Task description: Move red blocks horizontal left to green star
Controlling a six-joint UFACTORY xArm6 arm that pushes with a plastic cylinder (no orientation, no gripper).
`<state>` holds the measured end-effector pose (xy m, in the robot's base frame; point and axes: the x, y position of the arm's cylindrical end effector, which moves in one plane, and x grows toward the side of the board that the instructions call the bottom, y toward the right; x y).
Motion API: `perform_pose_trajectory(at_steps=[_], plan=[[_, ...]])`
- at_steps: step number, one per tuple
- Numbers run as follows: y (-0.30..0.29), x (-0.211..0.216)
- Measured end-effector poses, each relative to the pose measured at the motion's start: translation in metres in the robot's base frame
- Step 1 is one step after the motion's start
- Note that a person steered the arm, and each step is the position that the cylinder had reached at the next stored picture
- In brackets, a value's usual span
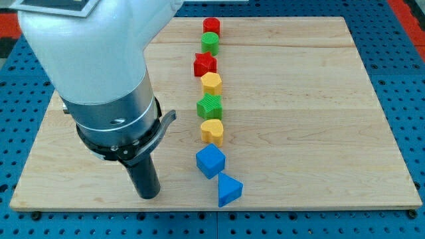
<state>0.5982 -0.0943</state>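
A column of blocks runs down the middle of the wooden board point(319, 99). From the top: a red cylinder-like block point(211, 26), a green cylinder point(210, 43), a red star point(205, 64), a yellow hexagon point(211, 83), a green star point(210, 106), a yellow heart point(212, 131), a blue cube point(210, 160) and a blue triangle point(229, 190). My tip point(147, 194) rests on the board at the lower left, well left of the blue cube and touching no block.
The arm's large white and grey body point(99, 73) covers the board's upper left. A blue pegboard surface point(398, 66) surrounds the board on all sides.
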Motion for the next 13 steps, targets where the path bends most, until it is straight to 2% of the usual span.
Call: perform_pose_trajectory(at_steps=[2,4,5,7,9,13], plan=[[0.089,0.0],[0.067,0.0],[0.058,-0.044],[0.033,-0.21],[0.065,-0.398],[0.07,-0.404]])
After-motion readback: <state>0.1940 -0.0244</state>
